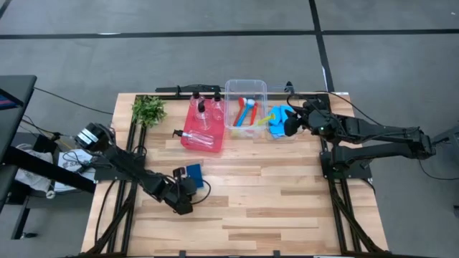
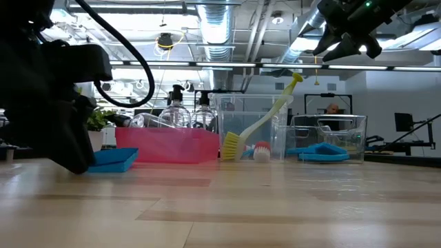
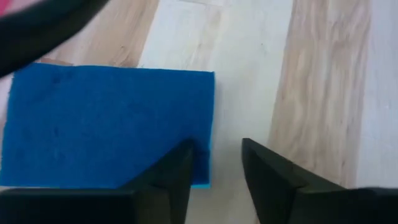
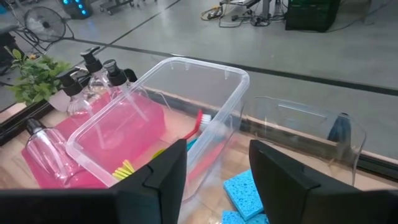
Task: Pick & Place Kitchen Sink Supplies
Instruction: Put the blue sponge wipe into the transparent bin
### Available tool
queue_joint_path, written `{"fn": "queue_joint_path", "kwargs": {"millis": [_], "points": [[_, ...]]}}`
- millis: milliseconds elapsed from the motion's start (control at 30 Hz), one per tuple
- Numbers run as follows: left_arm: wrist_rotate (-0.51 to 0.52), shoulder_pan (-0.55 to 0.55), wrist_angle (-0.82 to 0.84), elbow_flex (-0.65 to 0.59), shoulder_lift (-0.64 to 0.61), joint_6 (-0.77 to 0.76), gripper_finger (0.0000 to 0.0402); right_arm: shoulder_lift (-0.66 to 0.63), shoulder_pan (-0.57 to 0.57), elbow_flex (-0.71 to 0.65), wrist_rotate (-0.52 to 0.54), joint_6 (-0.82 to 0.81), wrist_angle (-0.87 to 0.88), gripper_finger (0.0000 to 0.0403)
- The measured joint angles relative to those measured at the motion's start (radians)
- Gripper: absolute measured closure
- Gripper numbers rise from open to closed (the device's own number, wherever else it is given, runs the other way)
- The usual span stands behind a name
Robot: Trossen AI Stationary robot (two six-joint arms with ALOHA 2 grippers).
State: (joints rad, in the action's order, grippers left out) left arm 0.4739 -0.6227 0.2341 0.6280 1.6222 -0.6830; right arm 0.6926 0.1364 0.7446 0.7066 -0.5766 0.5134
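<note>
- The left gripper [image 3: 214, 165] is down at the light wooden table [image 1: 272, 208], its two dark fingers parted and holding nothing; one fingertip overlaps the edge of a flat blue rectangular sponge [image 3: 109, 124], the other is over bare wood.
- That sponge lies flat on the table near the front corner of the shallow red tray [image 1: 188, 136].
- The right gripper [image 4: 217, 174] hovers above the back bins, fingers spread and empty.
- Beneath it, more blue sponges [image 4: 245, 190] lie in the smaller clear plastic bin [image 4: 348, 140].
- The larger clear plastic bin [image 1: 246, 87] holds slim long-handled brushes [image 1: 247, 111] in red, blue and yellow-green.
- Small clear plastic bottles with black caps [image 4: 99, 78] sit in the red tray, one lying on its side.
- A leafy green plant [image 1: 148, 109] stands at the table's back-left corner.
</note>
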Motion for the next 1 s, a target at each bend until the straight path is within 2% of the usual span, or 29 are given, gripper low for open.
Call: {"fn": "queue_joint_path", "kwargs": {"millis": [100, 233, 300, 533, 733, 1000], "points": [[-0.002, 0.006, 0.003, -0.003, -0.034, 0.0, 0.03, 0.0, 0.0, 0.0, -0.001, 0.0, -0.001, 0.024], [-0.013, 0.015, 0.012, -0.005, -0.056, -0.002, 0.0371, 0.0, 0.0, 0.0, -0.003, -0.022, 0.0, 0.0245], [-0.024, 0.017, 0.012, -0.005, -0.063, -0.003, 0.0392, 0.0, 0.0, 0.0, -0.006, -0.025, 0.0, 0.0248], [-0.03, 0.016, 0.012, -0.006, -0.097, 0.008, 0.0397, 0.0, 0.0, 0.0, -0.071, -0.032, -0.003, 0.0259], [-0.013, 0.016, 0.004, -0.006, -0.178, 0.114, 0.0398, 0.0, -0.039, 0.0, -0.079, -0.042, -0.061, 0.0269], [0.031, 0.016, -0.007, -0.005, -0.346, 0.264, 0.0399, 0.0, -0.147, 0.0, -0.079, 0.096, -0.214, 0.0274]]}}
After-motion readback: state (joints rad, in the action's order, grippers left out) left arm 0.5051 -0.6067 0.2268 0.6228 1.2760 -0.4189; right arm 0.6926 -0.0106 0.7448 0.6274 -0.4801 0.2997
